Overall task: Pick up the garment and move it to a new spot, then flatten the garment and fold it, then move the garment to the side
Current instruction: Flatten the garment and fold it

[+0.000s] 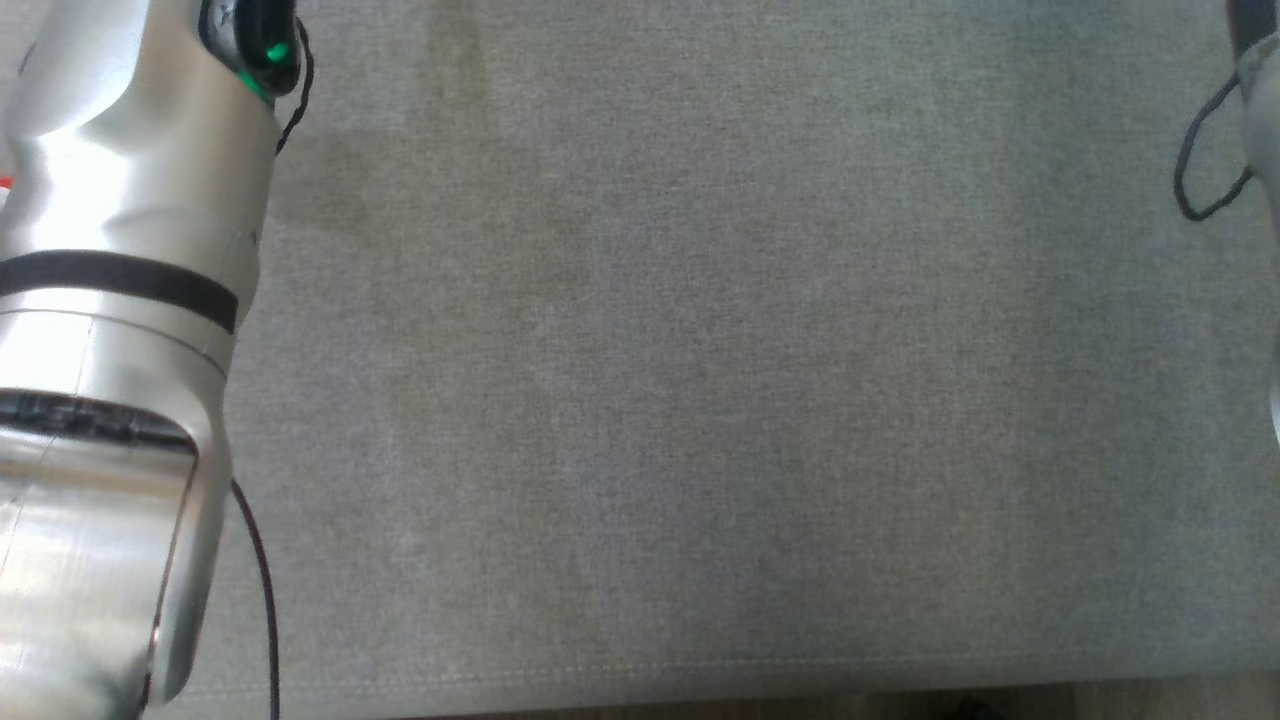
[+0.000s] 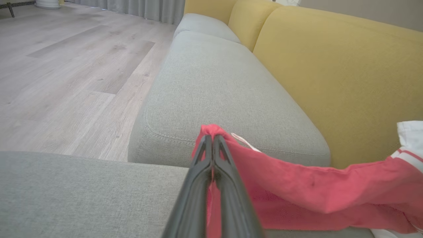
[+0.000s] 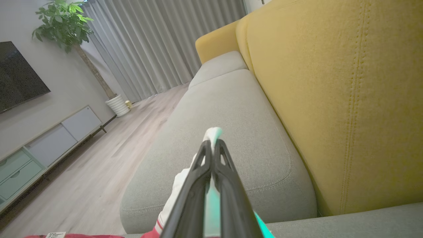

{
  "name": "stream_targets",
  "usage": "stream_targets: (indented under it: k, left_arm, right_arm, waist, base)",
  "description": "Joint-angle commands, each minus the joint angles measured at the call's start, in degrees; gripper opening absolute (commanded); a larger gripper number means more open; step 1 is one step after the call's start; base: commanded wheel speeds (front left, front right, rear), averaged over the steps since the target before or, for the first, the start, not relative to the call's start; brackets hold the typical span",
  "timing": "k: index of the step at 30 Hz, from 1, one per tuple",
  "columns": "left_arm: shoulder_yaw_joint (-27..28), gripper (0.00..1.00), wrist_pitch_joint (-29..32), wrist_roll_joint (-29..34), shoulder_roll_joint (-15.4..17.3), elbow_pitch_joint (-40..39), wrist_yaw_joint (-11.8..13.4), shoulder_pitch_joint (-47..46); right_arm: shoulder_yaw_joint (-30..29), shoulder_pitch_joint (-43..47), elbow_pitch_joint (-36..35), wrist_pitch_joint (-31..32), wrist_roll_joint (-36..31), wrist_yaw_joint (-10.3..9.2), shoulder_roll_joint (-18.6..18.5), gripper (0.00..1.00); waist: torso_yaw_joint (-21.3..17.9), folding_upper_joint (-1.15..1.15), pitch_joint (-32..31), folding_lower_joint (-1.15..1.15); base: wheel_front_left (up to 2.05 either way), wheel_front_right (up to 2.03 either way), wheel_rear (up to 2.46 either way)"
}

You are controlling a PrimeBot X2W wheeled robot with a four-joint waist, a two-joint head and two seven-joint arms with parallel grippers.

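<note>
Slippage is my first worry. My left claw [image 2: 213,138] is clamped shut on a small bunched fold of the red garment [image 2: 297,188], with only a nub of cloth poking past the tips. My right claw [image 3: 212,142] is likewise closed, pinching a pale white-and-teal bit of the same garment, whose white sleeve [image 3: 173,195], striped red at the cuff, hangs below the fingers. In the left wrist view the red cloth runs off sideways in a slack band over the grey seat cushion [image 2: 82,191] beneath me, toward white striped trim at the frame's edge. I cannot tell whether it brushes the cushion or hangs clear.

Both holds look thin to me. If my arms spread too hard to flatten it, the cloth could pull out of one claw. The garment would then swing down from the other, perhaps off the cushion's front edge onto the wooden floor [image 2: 66,82]. If they spread too little, the slack middle would land first and fold under itself, leaving creases. My two grips are on different parts, a red edge on one side and a pale piece on the other, so the garment may go down twisted. The yellow backrest [image 2: 330,66] stands near, and cloth dragged against it could catch and bunch.
</note>
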Motion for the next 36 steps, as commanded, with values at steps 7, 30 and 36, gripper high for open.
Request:
stream_targets:
  k: [7, 30, 36]
  left_arm:
    - [3.51, 0.0, -0.29, -0.46, 2.67, -3.41, -2.99, 4.53]
    - [9.7, 0.0, -0.15, 4.29, 5.08, -33.96, -4.21, 54.87]
    - [9.48, 0.0, 4.47, 4.38, 7.08, -48.16, -0.26, 67.95]
  right_arm:
    - [5.14, 10.59, -9.5, -3.74, 9.41, 0.43, -1.77, 0.0]
    - [2.85, 71.91, -45.38, -2.16, 15.47, 0.43, -9.46, 0.0]
    - [-7.49, 88.37, -58.57, 6.48, 9.39, 0.43, -5.43, 0.0]
  waist:
    - [-0.5, 0.0, -1.71, -0.01]
    - [-1.25, 0.0, -21.21, -0.01]
    - [-1.16, 0.0, -24.31, -0.01]
  base:
    - [0.0, 0.0, 0.0]
    - [0.0, 0.0, 0.0]
    - [0.0, 0.0, 0.0]
